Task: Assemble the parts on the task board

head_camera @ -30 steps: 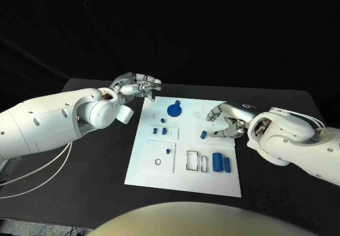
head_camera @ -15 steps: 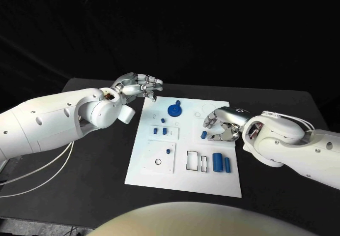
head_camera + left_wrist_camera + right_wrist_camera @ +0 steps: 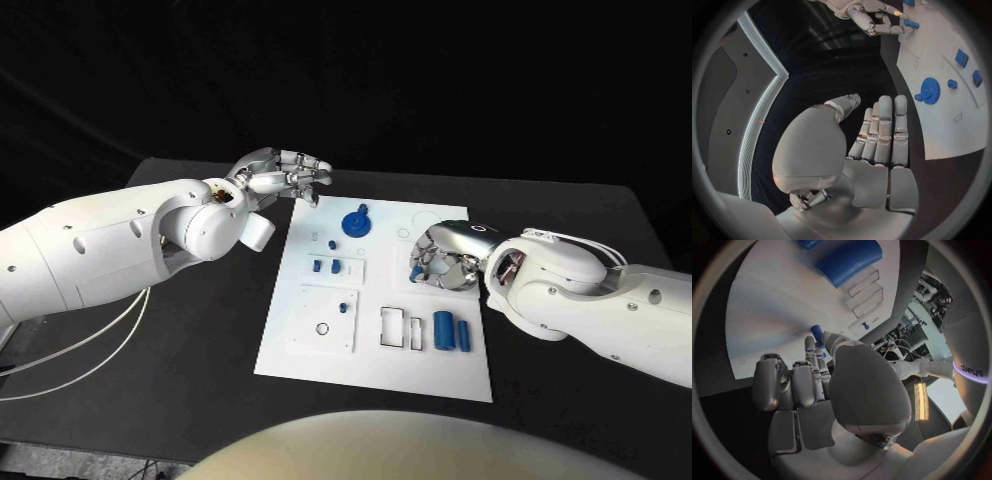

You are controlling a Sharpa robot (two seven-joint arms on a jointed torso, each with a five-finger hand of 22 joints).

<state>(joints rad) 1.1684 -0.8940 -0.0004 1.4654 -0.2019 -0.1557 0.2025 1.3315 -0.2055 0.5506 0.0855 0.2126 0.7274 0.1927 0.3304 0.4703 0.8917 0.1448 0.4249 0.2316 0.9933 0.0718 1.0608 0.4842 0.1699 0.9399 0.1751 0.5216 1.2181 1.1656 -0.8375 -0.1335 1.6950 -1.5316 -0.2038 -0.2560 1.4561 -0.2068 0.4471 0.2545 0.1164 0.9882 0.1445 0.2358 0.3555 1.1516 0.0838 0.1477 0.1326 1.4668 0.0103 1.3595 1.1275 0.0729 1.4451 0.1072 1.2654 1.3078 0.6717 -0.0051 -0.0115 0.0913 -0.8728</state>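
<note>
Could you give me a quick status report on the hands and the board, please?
Left hand empty, hovering off task board. Right hand closing on small blue peg at board. Nothing obstructing.

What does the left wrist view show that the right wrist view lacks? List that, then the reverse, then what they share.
Left wrist view: the left hand, fingers straight and holding nothing, and the blue gear on the board.
Right wrist view: the large blue cylinder and the rectangular slots beside it.
Both: the white task board and the right hand closing on a small blue peg at its fingertips.
</note>
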